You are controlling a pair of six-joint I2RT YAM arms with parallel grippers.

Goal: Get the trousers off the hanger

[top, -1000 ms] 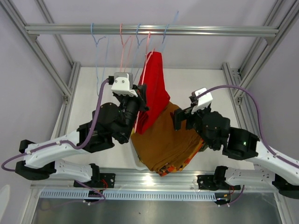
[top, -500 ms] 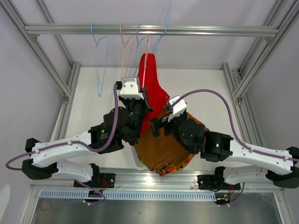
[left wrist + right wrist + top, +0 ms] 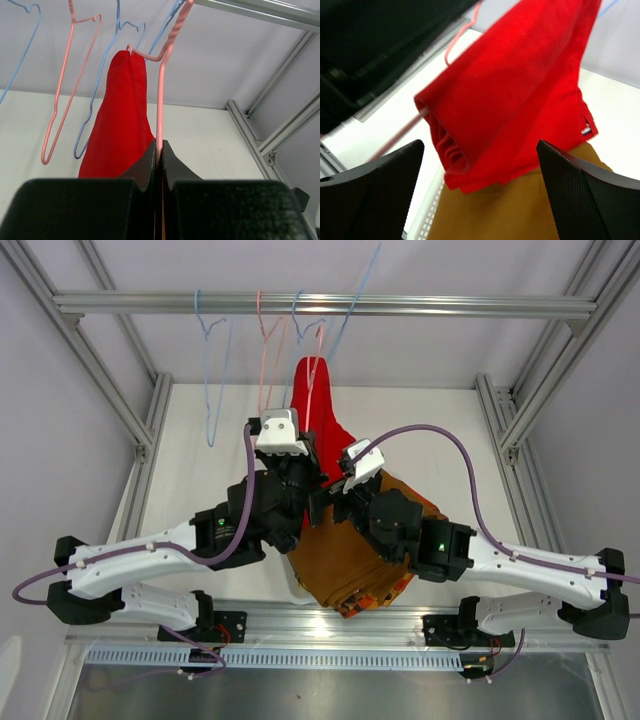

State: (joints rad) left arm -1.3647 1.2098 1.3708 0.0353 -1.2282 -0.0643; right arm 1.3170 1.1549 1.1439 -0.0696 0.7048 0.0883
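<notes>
The red trousers (image 3: pixel 322 412) hang folded over a pink hanger (image 3: pixel 314 360) on the top rail. My left gripper (image 3: pixel 160 150) is shut on that hanger's pink wire (image 3: pixel 161 100), just right of the red cloth (image 3: pixel 122 115). From the top, the left gripper (image 3: pixel 306 456) sits at the trousers' left side. My right gripper (image 3: pixel 480 145) stands open with the lower folded end of the red trousers (image 3: pixel 520 85) between its fingers, which are apart from the cloth. Brown trousers (image 3: pixel 355 545) lie below in a pile, with orange-red patterned trousers (image 3: pixel 366 602) under them.
Several empty blue and pink hangers (image 3: pixel 212 370) hang on the metal rail (image 3: pixel 450 306) left of the red pair. A white mesh basket rim (image 3: pixel 426 220) shows beside the brown cloth (image 3: pixel 500 215). Frame posts (image 3: pixel 150 430) line both sides of the white table.
My right arm has swung left and forward, bringing its open gripper up to the red trousers' lower end. The left gripper has shifted slightly down, still holding the pink hanger.
</notes>
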